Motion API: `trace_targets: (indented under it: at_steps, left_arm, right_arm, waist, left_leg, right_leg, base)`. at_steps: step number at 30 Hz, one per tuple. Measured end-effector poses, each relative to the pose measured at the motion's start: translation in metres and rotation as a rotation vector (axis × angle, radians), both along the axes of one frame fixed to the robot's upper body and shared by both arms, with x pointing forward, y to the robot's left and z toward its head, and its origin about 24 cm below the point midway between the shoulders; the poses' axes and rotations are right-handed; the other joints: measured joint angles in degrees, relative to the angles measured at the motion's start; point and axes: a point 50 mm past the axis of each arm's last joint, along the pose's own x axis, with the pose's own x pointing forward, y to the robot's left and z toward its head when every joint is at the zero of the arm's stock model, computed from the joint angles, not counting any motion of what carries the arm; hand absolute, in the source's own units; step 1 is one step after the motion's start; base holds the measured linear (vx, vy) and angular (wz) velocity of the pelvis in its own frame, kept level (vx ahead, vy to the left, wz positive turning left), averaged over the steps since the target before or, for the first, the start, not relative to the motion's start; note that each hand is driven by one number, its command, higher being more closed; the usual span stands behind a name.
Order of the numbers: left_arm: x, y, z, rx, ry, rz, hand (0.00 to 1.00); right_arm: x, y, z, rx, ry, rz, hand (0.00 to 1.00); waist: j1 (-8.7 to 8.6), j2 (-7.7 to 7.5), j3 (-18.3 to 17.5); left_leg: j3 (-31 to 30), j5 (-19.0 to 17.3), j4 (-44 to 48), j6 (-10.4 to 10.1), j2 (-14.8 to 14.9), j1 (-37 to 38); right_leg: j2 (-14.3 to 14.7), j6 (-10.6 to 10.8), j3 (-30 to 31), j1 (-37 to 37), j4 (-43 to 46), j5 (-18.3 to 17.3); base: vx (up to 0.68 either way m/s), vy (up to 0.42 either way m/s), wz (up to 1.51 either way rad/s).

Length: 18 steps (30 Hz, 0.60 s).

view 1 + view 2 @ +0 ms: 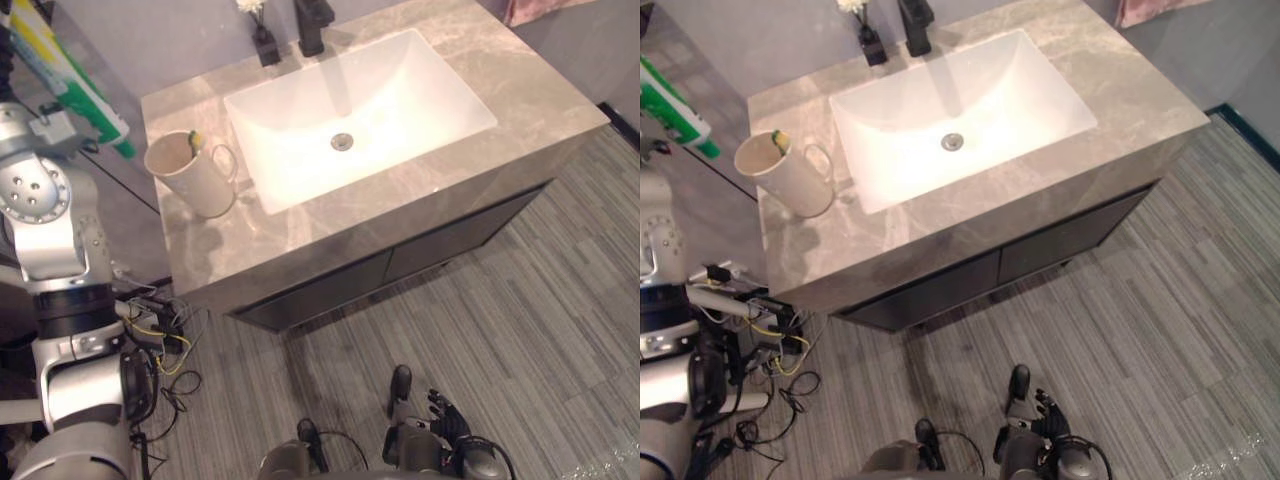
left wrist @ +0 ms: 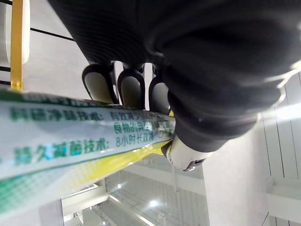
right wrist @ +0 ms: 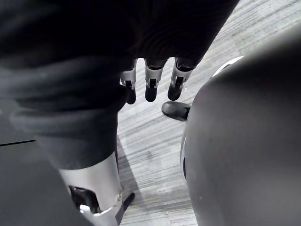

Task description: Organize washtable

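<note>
A green, white and yellow toothpaste tube [image 1: 75,88] is held up at the far left, above and left of the washtable [image 1: 540,115]. My left hand [image 2: 211,70] is shut on it, with its fingers [image 2: 131,87] curled over the tube [image 2: 70,136] and the thumb [image 2: 186,155] under it. A cream mug [image 1: 190,175] with a toothbrush head [image 1: 195,140] poking out stands on the counter's left part, beside the white basin [image 1: 400,90]. My right hand [image 1: 448,418] hangs low over the floor with its fingers [image 3: 150,84] relaxed and nothing in them.
A black faucet [image 1: 312,25] and a small dark vase with a white flower [image 1: 265,40] stand behind the basin. Dark cabinet doors [image 1: 400,260] lie under the counter. A pink cloth [image 1: 545,8] hangs at the back right. Grey striped floor spreads in front.
</note>
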Motion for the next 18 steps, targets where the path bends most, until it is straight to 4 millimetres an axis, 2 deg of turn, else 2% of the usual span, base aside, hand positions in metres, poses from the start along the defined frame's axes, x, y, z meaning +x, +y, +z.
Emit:
trace_targets:
  at_steps: [18]
  left_arm:
    - [0.0047,-0.0039,-0.0079,-0.017,0.024,-0.013,1.0]
  right_arm:
    - [0.0021,-0.0007,0.0017,-0.004,-0.012,0.002,0.0]
  waist:
    - [-0.03,0.2,1.3]
  left_leg:
    - [0.5,-0.1,0.1,0.0,0.2,0.0]
  right_leg:
    - [0.2,0.0,0.4,-0.2,0.0,0.0]
  base:
    - [0.0,0.0,0.0]
